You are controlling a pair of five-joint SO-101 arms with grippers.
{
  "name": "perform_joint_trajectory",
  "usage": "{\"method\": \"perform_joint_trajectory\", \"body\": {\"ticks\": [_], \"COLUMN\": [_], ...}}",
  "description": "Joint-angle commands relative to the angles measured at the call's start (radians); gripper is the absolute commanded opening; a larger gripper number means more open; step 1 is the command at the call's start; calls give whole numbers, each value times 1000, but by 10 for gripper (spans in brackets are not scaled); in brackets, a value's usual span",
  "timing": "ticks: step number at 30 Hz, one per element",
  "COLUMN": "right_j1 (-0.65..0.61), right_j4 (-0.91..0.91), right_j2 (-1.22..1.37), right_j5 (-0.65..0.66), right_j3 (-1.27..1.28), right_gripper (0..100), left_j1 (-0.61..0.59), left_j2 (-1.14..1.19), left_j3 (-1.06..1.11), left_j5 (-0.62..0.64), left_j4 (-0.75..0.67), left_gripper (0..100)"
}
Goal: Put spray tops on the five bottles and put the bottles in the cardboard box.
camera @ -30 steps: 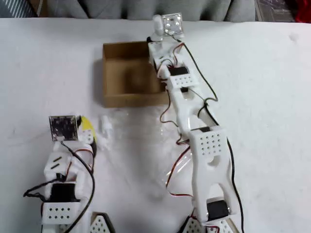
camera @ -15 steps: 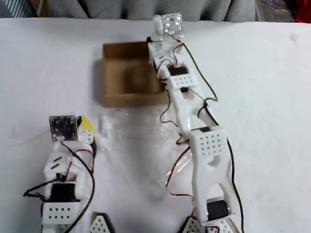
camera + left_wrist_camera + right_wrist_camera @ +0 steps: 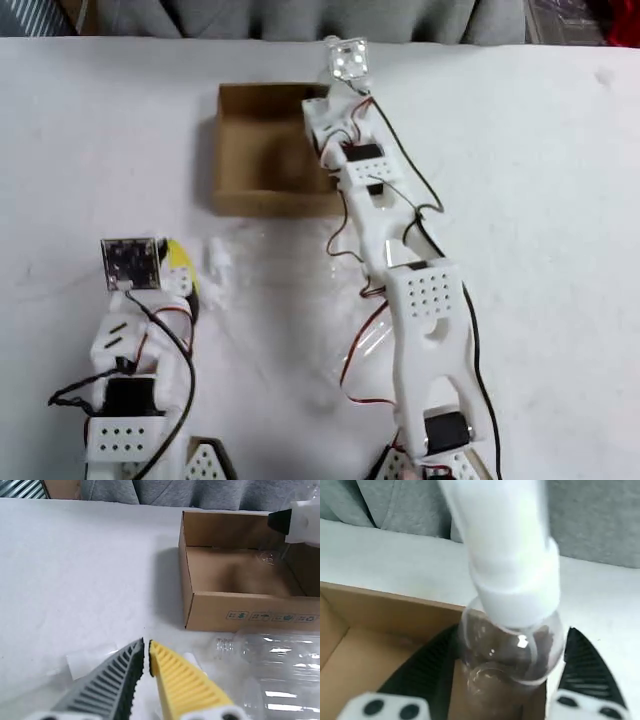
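Bottle [image 3: 510, 650] over cardboard box [image 3: 385, 614] edge

White counter [image 3: 90, 140] bearing an open cardboard box [image 3: 270, 204] toward its far edge; just in front of the box a clear bottle [image 3: 272, 650] lies on its side, uncapped; a white spray top [image 3: 217, 260] lies near it

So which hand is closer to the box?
Right. The right hand holds a bottle at the edge of the box; the left hand sits apart from it.
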Motion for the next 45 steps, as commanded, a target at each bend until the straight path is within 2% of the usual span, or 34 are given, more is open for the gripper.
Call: {"method": "perform_joint_trajectory", "body": {"ticks": [1, 13, 16, 22, 45], "right_j1": [5, 1, 1, -1, -25], "right_j4": [7, 10, 59, 76, 148], "right_j2": [-15, -19, -25, -25, -53], "right_j5": [5, 5, 3, 3, 5], "right_j3": [-12, -11, -15, -18, -18], "right_gripper": [262, 262, 264, 363, 365], "left_j1": [-5, -5, -5, -5, -7], "left_j2": [-13, -13, -13, -12, -13], "left_j3": [-6, -6, -6, -6, -6], "left_j5": [-12, -12, -12, -12, -12], "left_j4": [-2, -2, -2, -15, -15], "left_gripper": [24, 24, 24, 24, 24]}}
